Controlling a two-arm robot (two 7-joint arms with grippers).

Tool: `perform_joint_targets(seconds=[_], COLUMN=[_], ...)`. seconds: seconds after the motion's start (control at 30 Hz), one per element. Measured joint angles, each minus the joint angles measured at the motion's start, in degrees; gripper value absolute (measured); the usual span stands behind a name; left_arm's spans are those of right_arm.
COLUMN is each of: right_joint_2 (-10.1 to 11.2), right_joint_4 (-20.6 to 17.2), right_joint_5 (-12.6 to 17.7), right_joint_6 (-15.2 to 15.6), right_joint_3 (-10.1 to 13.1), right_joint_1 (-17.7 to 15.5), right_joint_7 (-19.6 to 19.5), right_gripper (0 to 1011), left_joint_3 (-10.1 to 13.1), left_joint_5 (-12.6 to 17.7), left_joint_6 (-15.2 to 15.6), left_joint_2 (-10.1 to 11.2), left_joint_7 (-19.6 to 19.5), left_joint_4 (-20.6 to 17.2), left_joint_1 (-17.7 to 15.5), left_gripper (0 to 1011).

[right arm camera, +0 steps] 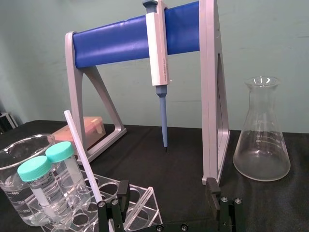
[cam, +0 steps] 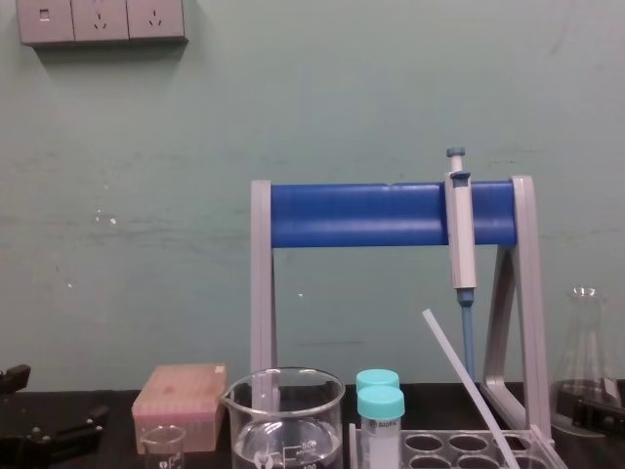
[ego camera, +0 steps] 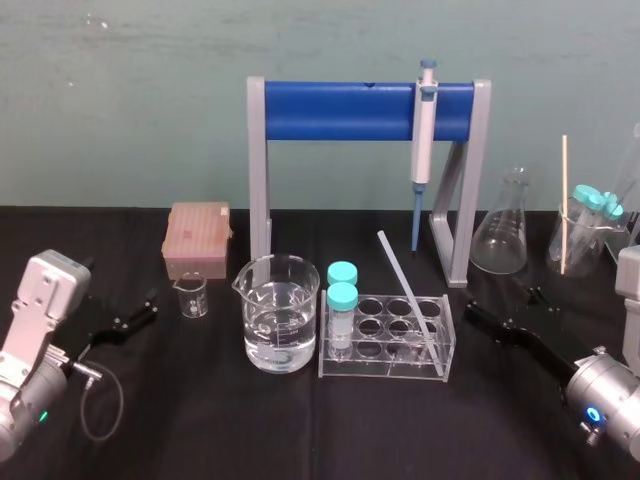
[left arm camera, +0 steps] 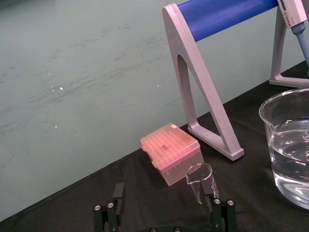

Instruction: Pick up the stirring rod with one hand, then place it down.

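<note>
Glass stirring rod [ego camera: 405, 288] is leaning slanted in the tube rack [ego camera: 372, 368], top sticking out, seemingly for easy grasping; right pincer [right arm camera: 167, 198] is waiting released beside the rack, left pincer [left arm camera: 164, 205] released farther off.

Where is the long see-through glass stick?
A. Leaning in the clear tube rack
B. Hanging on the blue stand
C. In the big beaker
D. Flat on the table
A: the stirring rod stands tilted in the clear rack, its top end up in the air.
</note>
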Motion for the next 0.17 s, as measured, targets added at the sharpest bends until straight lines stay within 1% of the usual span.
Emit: perform_joint_targets(seconds=[0.17], right_joint_2=[-0.02], right_joint_4=[0.01], right_joint_5=[0.13], right_joint_6=[-0.06], right_joint_3=[0.02], right_joint_1=[0.00], right_joint_7=[0.09], right_gripper=[1000], left_joint_3=[0.00], left_joint_5=[0.00], left_joint_6=[0.00], left_joint_2=[0.00], left_joint_7=[0.00], left_joint_4=[0.00], left_joint_1=[0.00], left_gripper=[1000])
